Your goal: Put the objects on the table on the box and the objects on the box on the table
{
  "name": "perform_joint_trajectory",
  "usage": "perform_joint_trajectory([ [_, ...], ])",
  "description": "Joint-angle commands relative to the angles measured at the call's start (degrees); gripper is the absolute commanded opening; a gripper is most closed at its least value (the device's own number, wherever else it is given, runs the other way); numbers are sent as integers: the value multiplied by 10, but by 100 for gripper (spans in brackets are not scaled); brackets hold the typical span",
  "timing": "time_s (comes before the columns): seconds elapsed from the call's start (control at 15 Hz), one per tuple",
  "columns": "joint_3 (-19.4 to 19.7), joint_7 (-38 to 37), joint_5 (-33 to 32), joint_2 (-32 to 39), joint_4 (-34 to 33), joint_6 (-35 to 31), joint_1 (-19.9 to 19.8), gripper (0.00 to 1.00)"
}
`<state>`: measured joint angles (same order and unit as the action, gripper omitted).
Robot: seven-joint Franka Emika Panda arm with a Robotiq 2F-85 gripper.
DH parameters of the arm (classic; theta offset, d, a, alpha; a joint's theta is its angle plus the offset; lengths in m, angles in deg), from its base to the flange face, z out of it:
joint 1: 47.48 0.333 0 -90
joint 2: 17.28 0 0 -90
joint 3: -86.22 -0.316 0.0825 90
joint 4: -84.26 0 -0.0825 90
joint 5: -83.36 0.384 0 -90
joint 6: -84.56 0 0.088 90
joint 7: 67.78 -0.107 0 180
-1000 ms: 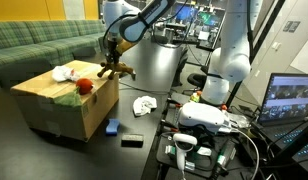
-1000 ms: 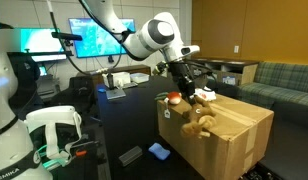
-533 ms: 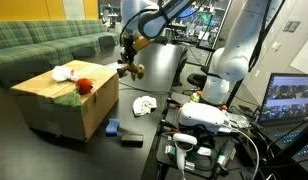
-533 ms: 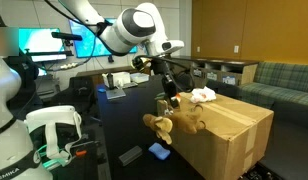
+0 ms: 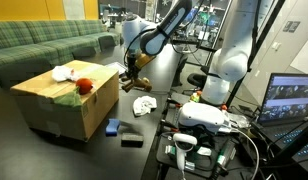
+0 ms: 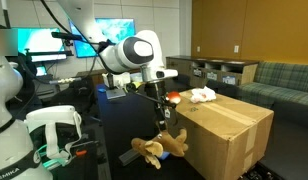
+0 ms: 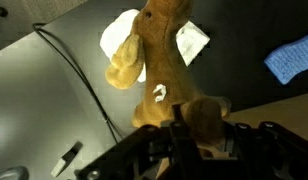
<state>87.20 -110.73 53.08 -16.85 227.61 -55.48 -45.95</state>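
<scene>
My gripper (image 5: 131, 73) is shut on a brown plush toy (image 5: 135, 84) and holds it well above the black table, beside the cardboard box (image 5: 54, 105). In an exterior view the toy (image 6: 151, 150) hangs under the gripper (image 6: 159, 128), well above the tabletop. In the wrist view the toy (image 7: 159, 60) fills the middle, pinched between the fingers (image 7: 194, 135). On the box lie a white cloth (image 5: 62, 72), a red object (image 5: 83, 85) and a green item (image 5: 66, 97). A white crumpled object (image 5: 144, 105) lies on the table.
A blue cloth (image 5: 112, 127) and a flat black item (image 5: 131, 141) lie on the table by the box's front. The arm's own base and white devices (image 5: 209, 118) stand nearby, with a laptop (image 5: 289, 100) and a green sofa (image 5: 44, 40) behind.
The gripper carried the plush toy off the box top, past its edge, and partway down beside the box, still well above the table.
</scene>
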Motion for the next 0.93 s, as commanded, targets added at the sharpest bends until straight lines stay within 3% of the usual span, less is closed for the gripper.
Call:
perform_joint_trajectory([
  [0.0,-2,-44,-5,53,-24,-40,0,5],
  [0.2,7,-61,-11,83,-34,-68,8,5],
  [0.27,11,-68,-14,89,-36,-75,12,43],
  [0.33,14,-73,-14,90,-36,-77,15,44],
  [0.67,20,-59,17,67,-9,-95,15,81],
  [0.87,43,-42,-10,50,14,-108,-2,99],
])
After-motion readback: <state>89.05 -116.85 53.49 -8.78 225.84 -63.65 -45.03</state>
